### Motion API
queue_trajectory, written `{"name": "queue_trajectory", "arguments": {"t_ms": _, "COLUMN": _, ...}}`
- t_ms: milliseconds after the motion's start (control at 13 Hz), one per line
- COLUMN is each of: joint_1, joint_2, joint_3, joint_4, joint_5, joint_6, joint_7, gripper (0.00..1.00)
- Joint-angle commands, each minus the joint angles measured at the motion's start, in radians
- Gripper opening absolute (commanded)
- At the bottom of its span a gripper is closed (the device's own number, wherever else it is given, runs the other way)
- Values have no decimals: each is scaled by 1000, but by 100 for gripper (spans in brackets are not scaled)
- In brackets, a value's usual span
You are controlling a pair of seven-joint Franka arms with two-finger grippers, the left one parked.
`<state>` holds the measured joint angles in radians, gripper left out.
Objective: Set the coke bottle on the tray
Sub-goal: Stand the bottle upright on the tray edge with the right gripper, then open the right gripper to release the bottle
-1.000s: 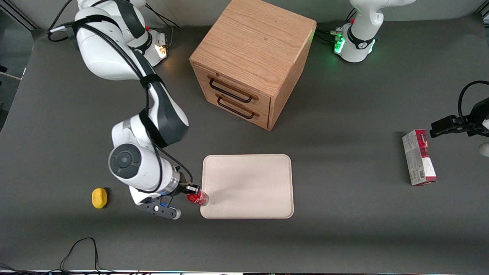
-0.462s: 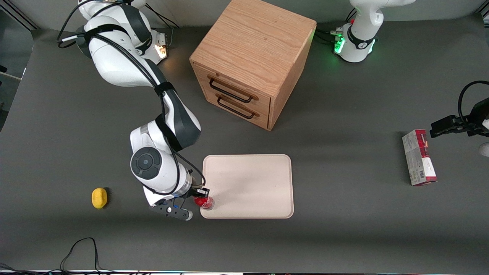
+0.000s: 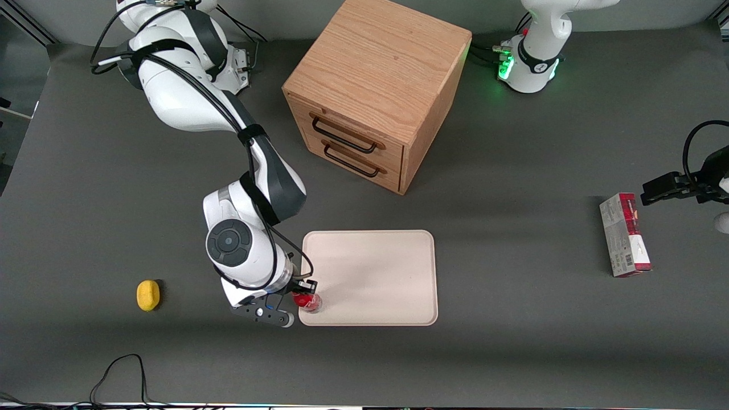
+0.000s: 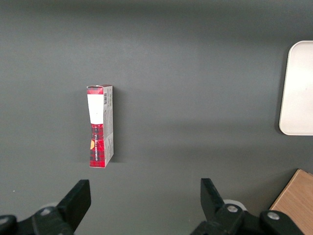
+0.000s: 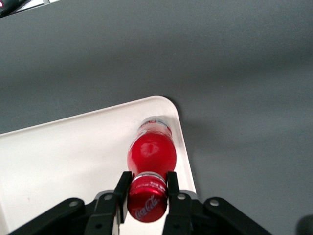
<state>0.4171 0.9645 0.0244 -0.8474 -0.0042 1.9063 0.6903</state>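
Note:
The coke bottle is a small red bottle with a red cap. It stands upright over the corner of the pale cream-pink tray that is nearest the front camera at the working arm's end. My right gripper is shut on the bottle's cap. In the right wrist view the two black fingers press the red cap from both sides, and the bottle points down onto the tray just inside its rounded corner. Whether the base touches the tray is not visible.
A wooden two-drawer cabinet stands farther from the front camera than the tray. A yellow lemon lies toward the working arm's end. A red-and-grey box lies toward the parked arm's end and also shows in the left wrist view.
My right gripper has carried the bottle from beside the tray's edge to over the tray's corner. The bottle has gone from tilted to upright.

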Motion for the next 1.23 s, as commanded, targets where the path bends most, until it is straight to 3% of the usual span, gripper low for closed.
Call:
{"name": "queue_trajectory", "arguments": {"t_ms": 0, "joint_1": 14, "joint_2": 22, "joint_3": 3, "joint_4": 45, "joint_5": -26, "joint_6": 4, "joint_7": 34, "gripper": 100}}
{"name": "queue_trajectory", "arguments": {"t_ms": 846, "joint_1": -3, "joint_2": -41, "joint_3": -3, "joint_4": 35, "joint_5": -25, "joint_6": -18, "joint_7": 67, "gripper": 100}}
{"name": "queue_trajectory", "arguments": {"t_ms": 1000, "joint_1": -61, "joint_2": -181, "joint_3": -1, "joint_4": -112, "joint_5": -23, "joint_6": -96, "joint_7": -59, "gripper": 100}}
{"name": "queue_trajectory", "arguments": {"t_ms": 1154, "joint_1": -145, "joint_2": -388, "joint_3": -1, "joint_4": -363, "joint_5": -13, "joint_6": -101, "joint_7": -217, "gripper": 100}}
